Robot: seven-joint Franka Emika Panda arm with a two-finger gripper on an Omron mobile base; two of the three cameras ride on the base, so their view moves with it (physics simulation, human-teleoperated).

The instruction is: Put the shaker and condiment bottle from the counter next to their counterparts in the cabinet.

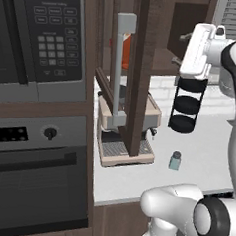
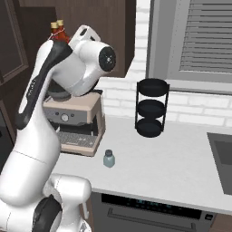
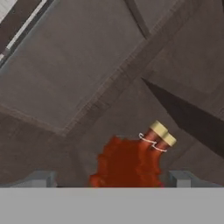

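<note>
Risk: gripper (image 3: 112, 181), bottom centre of hand view, jaws spread either side of condiment bottle (image 3: 127, 164) — grip unclear; could topple its twin inside cabinet (image 3: 65, 65).

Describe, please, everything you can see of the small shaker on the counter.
The shaker is a tiny, pale blue-green, translucent-looking jar with a dark grey cap. It stands upright on the white counter, apart from everything else: just in front of the tan coffee machine, near its drip tray corner, and to the front left of the black three-tier rack. In the left base view it appears again, still alone on the bare countertop. Nothing touches it but the counter beneath; the arm is up at the cabinet.
</note>
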